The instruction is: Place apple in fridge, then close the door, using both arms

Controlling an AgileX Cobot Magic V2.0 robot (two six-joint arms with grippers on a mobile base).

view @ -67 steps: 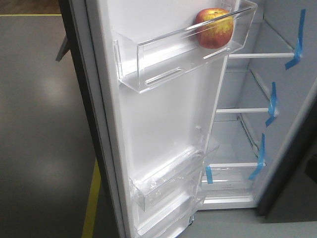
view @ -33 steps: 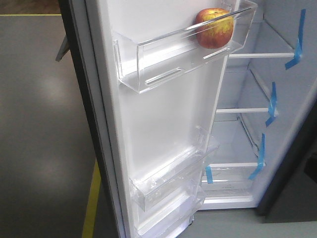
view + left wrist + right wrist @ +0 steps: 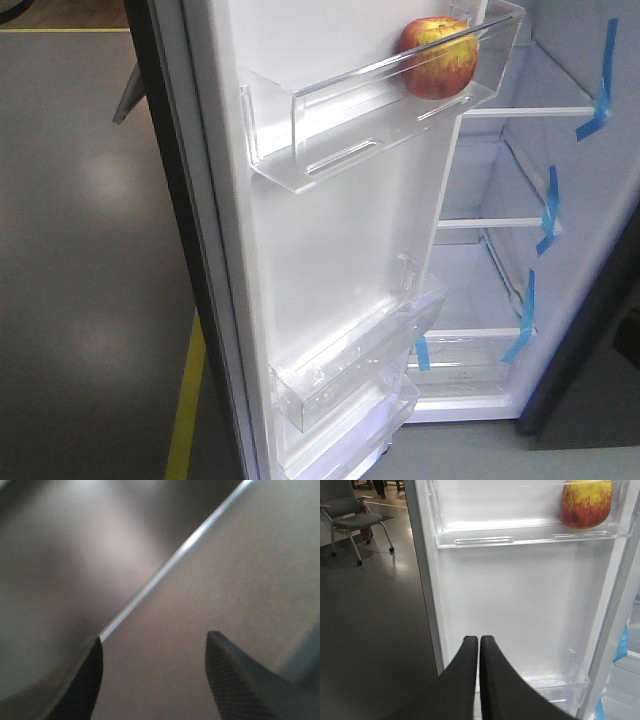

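Front view: the door (image 3: 330, 260) sits slightly further toward the right of the frame than half a second ago. Its upper bin (image 3: 330, 120) has shifted with it, as has the apple (image 3: 438, 56) resting in that bin's right end, in the upper right of the frame. The fridge (image 3: 590, 200) and its taped shelves remain exposed at the right edge, so the door is still wide open.

Left wrist view: my left gripper (image 3: 154, 642) has its fingers spread and empty. They are close to a dark grey panel crossed by a bright diagonal edge. I judge this to be the door's outer face, but I cannot tell whether they touch it.

Right wrist view: my right gripper (image 3: 479, 639) has its fingers pressed together on nothing and points at the white lining below the bin.

I read the small shift as the start of the closing swing. The apple is placed, and only the door is left to close.
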